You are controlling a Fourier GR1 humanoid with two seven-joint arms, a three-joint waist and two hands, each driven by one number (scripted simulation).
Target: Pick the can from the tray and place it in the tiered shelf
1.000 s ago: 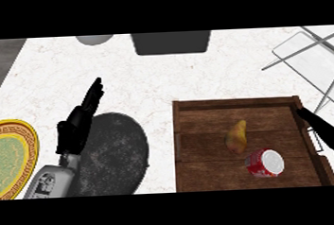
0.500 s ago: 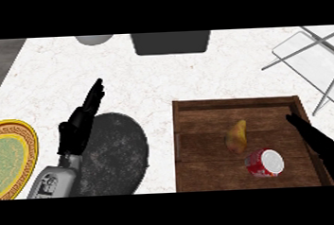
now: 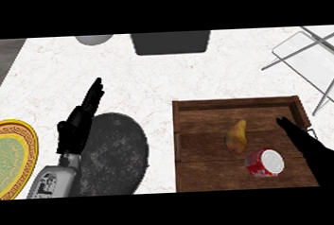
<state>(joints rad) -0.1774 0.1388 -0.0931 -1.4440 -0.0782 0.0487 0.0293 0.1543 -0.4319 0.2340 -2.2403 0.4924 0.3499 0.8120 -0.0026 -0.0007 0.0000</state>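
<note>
Sitting in the wooden tray point(image 3: 204, 172), lower right part, is the red can point(image 3: 264, 163), its white end turned up toward the view. A yellow, elongated item point(image 3: 236, 136) lies just up-left of it in the same tray, close but apart. The right hand point(image 3: 307, 143) is over the tray's right side, just beside the can, with its fingers straight and together, pointing up-left, holding nothing; can't tell if it touches the can. The tiered shelf point(image 3: 303, 51) is at the upper right, beyond the tray on the white counter point(image 3: 161, 81). The left hand point(image 3: 78, 127) rests at the left, fingers straight up, nothing in it, over the edge of a dark round plate point(image 3: 116, 154). A yellow-green patterned plate point(image 3: 7, 159) is at the far left edge. A dark grey block point(image 3: 171, 42) and a grey round thing point(image 3: 93, 39) sit at the top edge.
</note>
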